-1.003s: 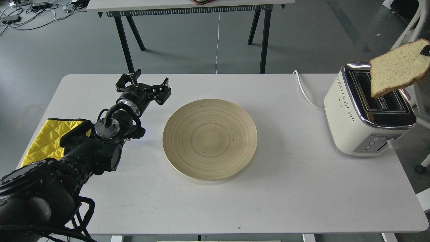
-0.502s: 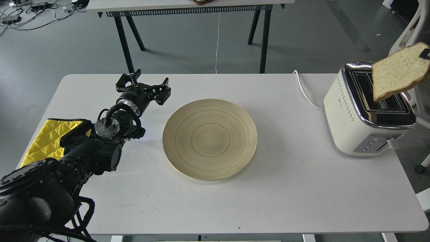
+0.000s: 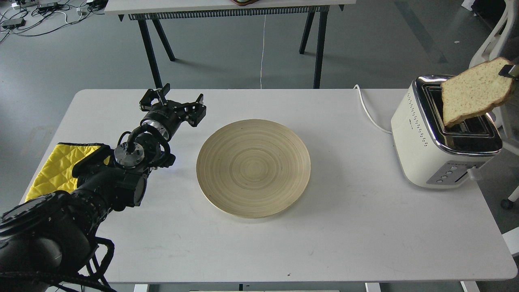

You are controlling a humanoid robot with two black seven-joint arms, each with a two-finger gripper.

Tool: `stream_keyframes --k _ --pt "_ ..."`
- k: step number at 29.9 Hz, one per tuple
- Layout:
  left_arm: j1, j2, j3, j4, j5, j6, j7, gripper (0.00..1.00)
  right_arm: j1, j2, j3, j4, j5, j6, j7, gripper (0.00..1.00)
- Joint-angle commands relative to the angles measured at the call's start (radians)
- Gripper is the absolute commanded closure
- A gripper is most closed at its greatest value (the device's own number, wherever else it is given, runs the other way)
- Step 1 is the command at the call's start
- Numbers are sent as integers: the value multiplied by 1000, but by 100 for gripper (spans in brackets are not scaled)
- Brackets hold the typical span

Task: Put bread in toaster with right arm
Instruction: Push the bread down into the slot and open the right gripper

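The bread (image 3: 472, 91), a pale tan slice with a brown crust, hangs tilted over the cream-white toaster (image 3: 429, 142) at the table's right end. Its lower corner dips at the chrome top, over the slots. Only a small black tip of my right gripper (image 3: 509, 71) shows at the frame's right edge, pinching the slice's upper right corner; the rest of that arm is out of view. My left gripper (image 3: 172, 104) sits open and empty above the table, left of the plate.
A round wooden plate (image 3: 253, 168) lies mid-table, with nothing on it. A yellow quilted cloth (image 3: 54, 170) lies at the left edge under my left arm. The toaster's white cord (image 3: 367, 109) runs off the back edge. A second table stands behind.
The bread has come down and a little to the left, its lower corner closer to the toaster's slots. The left arm has not moved.
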Motion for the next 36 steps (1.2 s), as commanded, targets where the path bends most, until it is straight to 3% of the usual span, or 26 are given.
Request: stream_keyframes --k 1,11,22,24,25,27,33,36 --pt "0 0 0 0 0 0 0 0 -9 0 0 0 0 0 0 100" --pt "0 0 0 0 0 0 0 0 -33 2 0 -3 -3 0 -1 100" --pt "0 0 0 0 0 0 0 0 -69 83 -1 -16 -11 -12 -3 98" --pt "0 0 0 0 0 0 0 0 -79 100 -1 -21 -11 -15 -3 90" --pt "0 0 0 0 0 0 0 0 -81 108 -1 -21 -11 -17 -3 81" --pt "0 0 0 0 0 0 0 0 -79 120 -1 -23 -5 -37 -3 53" --pt "0 0 0 0 0 0 0 0 -92 154 5 -58 7 -81 -1 1" --pt "0 0 0 0 0 0 0 0 -89 175 22 -70 9 -83 -1 1"
